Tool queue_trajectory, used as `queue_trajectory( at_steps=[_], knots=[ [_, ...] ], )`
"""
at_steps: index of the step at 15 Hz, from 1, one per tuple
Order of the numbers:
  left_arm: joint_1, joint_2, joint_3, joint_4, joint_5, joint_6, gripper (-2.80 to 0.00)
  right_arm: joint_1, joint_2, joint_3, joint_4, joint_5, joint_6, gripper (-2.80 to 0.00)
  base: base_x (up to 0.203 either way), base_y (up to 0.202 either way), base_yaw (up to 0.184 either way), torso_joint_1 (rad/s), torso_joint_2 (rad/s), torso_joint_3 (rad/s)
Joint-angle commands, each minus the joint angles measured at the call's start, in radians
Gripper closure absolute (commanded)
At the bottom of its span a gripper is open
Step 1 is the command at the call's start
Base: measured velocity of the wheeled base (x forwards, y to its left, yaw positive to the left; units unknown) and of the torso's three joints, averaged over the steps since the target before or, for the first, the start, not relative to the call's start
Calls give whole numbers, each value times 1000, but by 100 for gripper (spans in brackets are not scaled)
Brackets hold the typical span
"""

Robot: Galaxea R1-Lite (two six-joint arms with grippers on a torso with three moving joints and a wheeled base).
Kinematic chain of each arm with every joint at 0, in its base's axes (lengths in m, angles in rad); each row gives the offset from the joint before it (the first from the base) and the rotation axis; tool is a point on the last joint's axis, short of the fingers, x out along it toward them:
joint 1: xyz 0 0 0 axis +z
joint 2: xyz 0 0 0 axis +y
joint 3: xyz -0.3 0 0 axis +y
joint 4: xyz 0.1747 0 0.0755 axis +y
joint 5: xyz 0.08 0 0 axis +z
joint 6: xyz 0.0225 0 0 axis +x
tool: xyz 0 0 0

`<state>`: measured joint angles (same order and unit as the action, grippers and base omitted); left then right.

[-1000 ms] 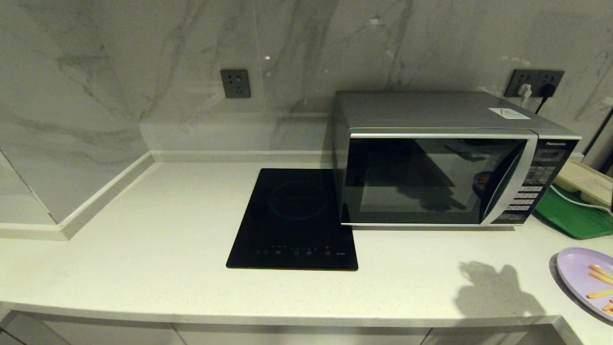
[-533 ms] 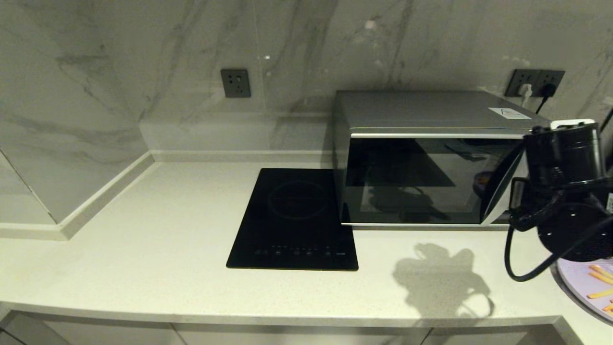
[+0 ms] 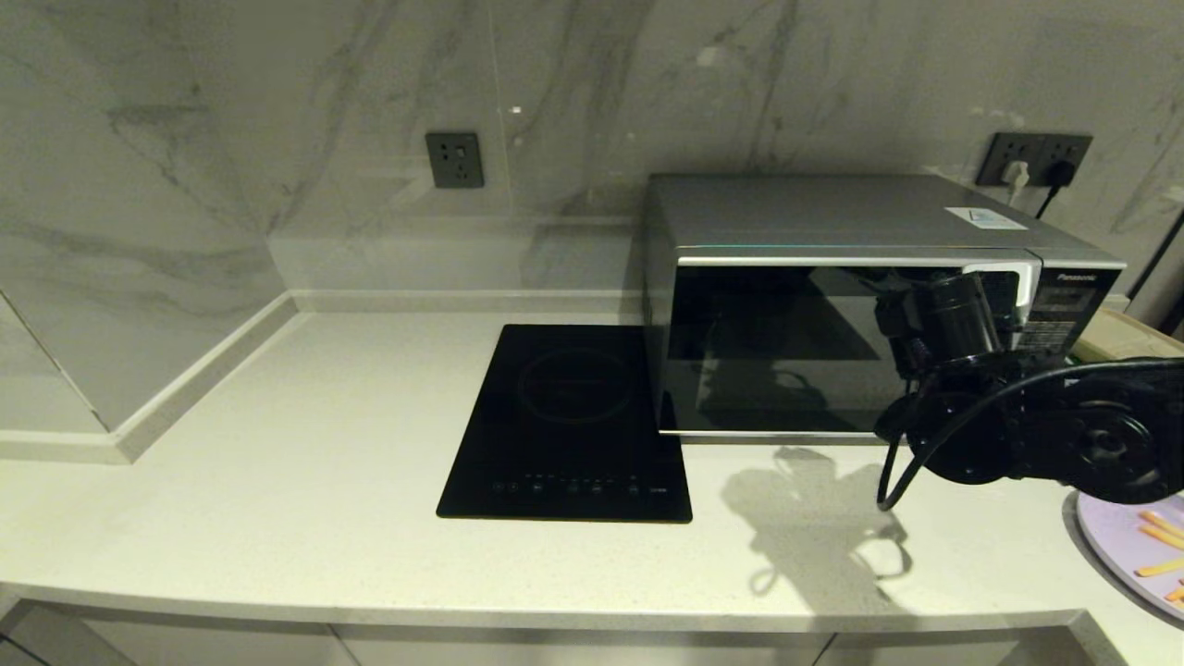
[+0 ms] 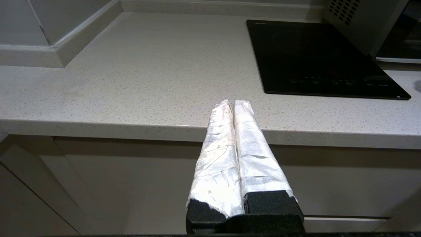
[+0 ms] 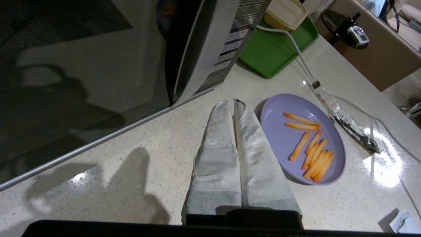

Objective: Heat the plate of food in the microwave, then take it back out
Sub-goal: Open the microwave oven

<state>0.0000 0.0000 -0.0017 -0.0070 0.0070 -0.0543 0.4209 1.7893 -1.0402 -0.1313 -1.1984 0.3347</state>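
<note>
Countertop of pale speckled stone holds one flat black induction hob, touching the left side of the large silver Panasonic microwave, its dark glass door closed. Off the counter's front edge, the left gripper has cloth-wrapped fingers pressed together. Before the microwave's door, the right gripper hangs empty, jaws together, its arm hiding the button panel. Right of the microwave lie one green tray and the round lilac plate of food, about nine orange fries, cut off in the head view.
</note>
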Motion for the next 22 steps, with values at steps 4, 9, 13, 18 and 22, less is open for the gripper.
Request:
queue_trajectory(
  at_steps=[4,9,13,18,22],
  knots=[
    [0,0,0,-1,1,-1,0,-65,97,-69,0,-32,13,0,0,0,0,0,0,0],
    [0,0,0,0,1,-1,0,-83,114,-88,1,-32,24,0,0,0,0,0,0,0],
    [0,0,0,-1,1,-1,0,-85,147,-127,4,-32,24,0,0,0,0,0,0,0],
    [0,0,0,-1,1,-1,0,-80,132,-101,6,-21,30,-280,0,0,0,0,0,0],
    [0,0,0,1,1,-1,0,-80,148,-110,5,-4,30,-280,0,0,0,0,0,0]
  ],
)
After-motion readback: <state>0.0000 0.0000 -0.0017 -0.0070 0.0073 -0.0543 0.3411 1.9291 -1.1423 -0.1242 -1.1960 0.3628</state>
